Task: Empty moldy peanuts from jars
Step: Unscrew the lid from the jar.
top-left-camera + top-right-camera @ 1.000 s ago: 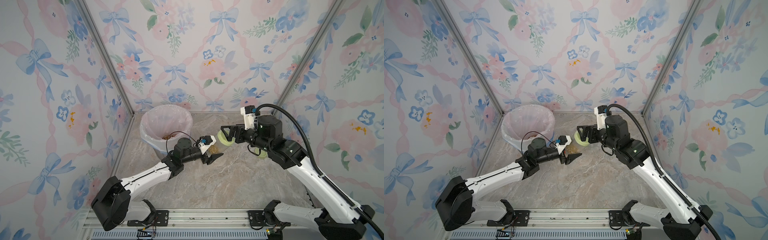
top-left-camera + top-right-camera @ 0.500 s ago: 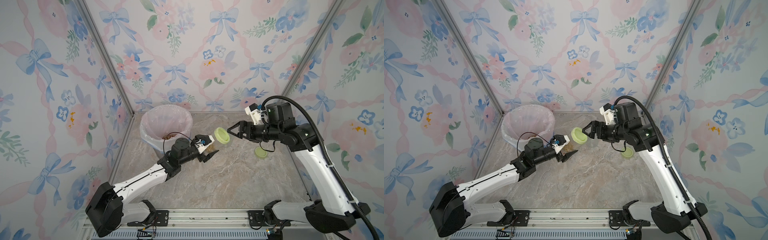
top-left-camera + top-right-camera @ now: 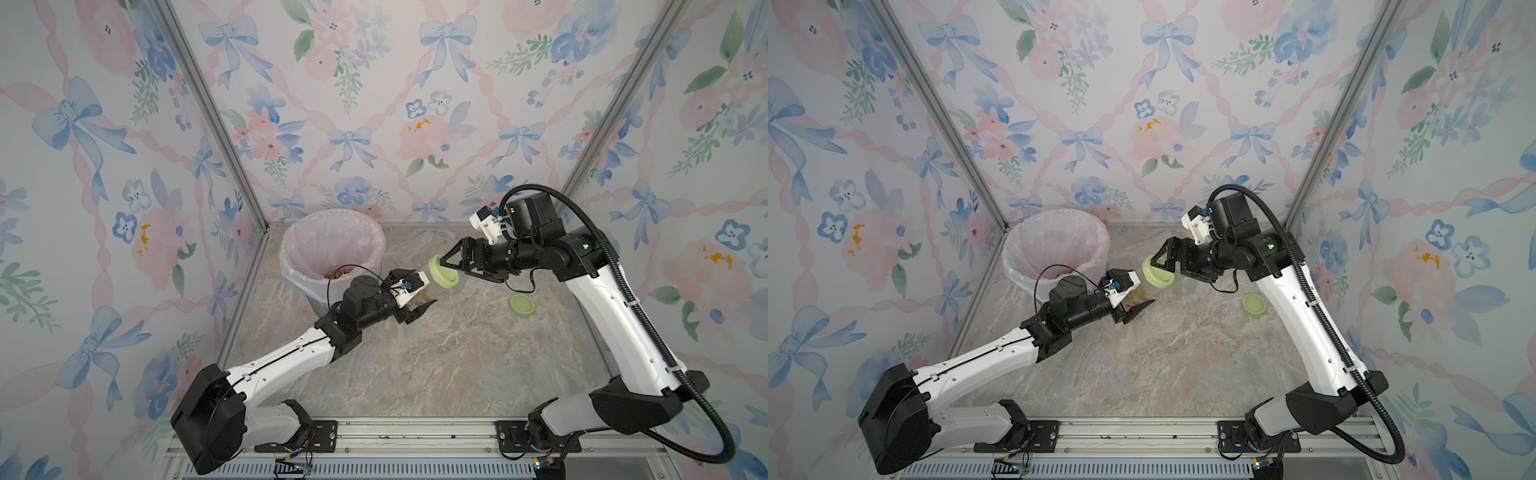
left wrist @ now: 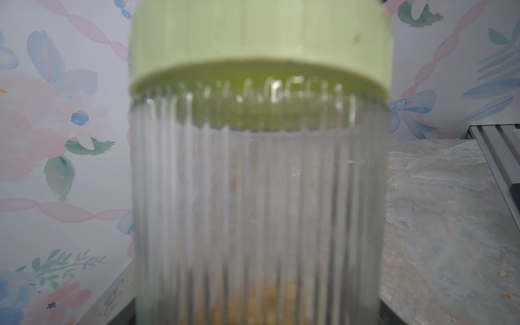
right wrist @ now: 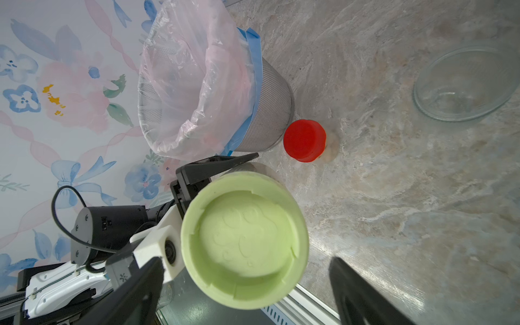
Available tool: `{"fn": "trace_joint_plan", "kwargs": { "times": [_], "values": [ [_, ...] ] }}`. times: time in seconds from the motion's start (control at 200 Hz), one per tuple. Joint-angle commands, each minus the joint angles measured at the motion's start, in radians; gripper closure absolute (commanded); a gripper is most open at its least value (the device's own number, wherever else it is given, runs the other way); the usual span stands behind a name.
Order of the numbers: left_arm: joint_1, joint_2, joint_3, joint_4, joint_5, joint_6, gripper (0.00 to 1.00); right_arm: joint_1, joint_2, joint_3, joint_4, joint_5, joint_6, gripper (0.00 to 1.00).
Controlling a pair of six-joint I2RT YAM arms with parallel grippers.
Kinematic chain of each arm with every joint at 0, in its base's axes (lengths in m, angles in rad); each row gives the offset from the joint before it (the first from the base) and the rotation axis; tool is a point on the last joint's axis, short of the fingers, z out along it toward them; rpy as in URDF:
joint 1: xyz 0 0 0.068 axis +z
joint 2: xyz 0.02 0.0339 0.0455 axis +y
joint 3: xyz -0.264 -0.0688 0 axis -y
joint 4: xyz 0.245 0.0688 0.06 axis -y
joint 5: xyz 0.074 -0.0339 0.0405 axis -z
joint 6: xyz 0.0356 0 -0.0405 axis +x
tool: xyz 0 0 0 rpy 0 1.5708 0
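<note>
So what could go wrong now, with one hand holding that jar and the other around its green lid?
The left hand holds the jar tilted over bare table, not the bin; once the lid loosens, peanuts might spill there.
The right hand is open around the lid, a gap on one side; an off-centre squeeze could twist the jar loose.
The red-lidded jar stands near the left hand and might get knocked.

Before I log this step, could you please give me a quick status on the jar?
Left pincer shut on ribbed jar, peanuts at its base. Right pincer open around its green lid, not gripping. Red-lidded jar apart, beside bin.
</note>
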Motion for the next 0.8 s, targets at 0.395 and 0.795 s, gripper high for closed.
{"fn": "trace_joint_plan", "kwargs": {
  "times": [0.395,0.795],
  "values": [
    [0.002,-0.023,0.048,0.052,-0.002,0.024,0.9,0.071,0.07,0.084,-0.087,0.098,-0.034,0.08],
    [0.002,-0.026,0.064,0.051,0.04,0.007,0.91,0.089,0.066,0.062,-0.104,0.155,-0.11,0.19]
  ]
}}
